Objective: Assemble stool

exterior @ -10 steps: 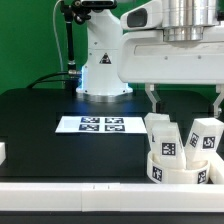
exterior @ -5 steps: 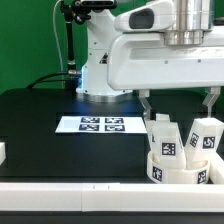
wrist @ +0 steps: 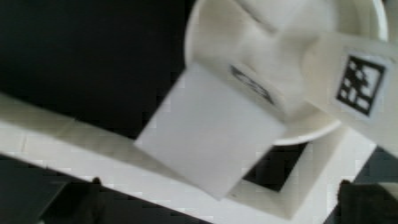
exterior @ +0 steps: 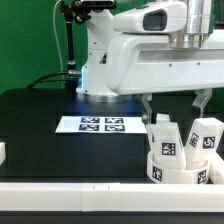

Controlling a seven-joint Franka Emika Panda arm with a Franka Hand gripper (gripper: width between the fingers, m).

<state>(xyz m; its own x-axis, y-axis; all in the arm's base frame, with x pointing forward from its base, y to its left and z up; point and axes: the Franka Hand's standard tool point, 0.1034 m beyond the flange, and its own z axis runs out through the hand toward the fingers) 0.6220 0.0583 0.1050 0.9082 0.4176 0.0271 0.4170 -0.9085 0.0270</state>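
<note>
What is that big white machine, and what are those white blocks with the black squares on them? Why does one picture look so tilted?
The big white machine is a robot arm. At its end is a gripper with two fingers, now wide open and holding nothing. It hangs above the stool parts: a round white seat with block legs standing in it. The black squares are tags stuck on the parts. One picture comes from a camera beside the table. The tilted one comes from a camera on the robot's wrist, looking down at a leg from close up. Flat on the black table lies the marker board, a sheet of tags that stays put.
</note>
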